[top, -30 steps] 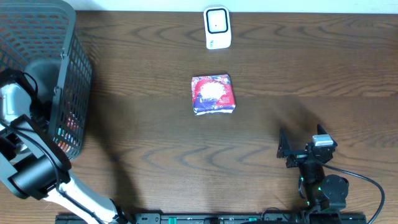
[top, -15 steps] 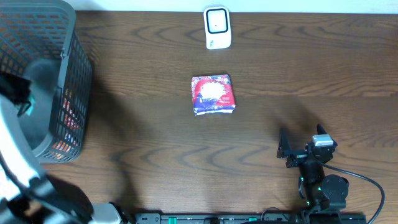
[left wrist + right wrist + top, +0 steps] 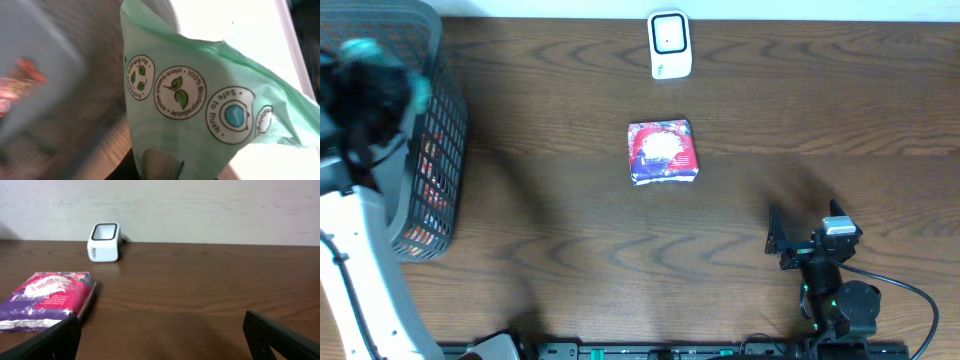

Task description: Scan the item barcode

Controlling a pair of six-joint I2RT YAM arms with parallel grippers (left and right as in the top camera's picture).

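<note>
At the dark wood worktop [image 3: 570, 230], above the grey plastic basket [image 3: 445, 150], the left end effector [image 3: 370, 80] is clenched on a green pack of flushable wipes [image 3: 200, 95]. The right end effector [image 3: 804, 228] rests released. A purple-and-red packet [image 3: 664, 152] lies mid-worktop. The green pack is well apart from the small white scanner [image 3: 670, 45], so the scan appears not yet done.

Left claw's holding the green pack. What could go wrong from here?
The left claw pinches only an edge of the mint-green soft plastic pack; it could slip or swing. No barcode shows on the visible face, so the white scanner may miss it. The red-and-purple packet lies near the scanner, easily bumped.
</note>
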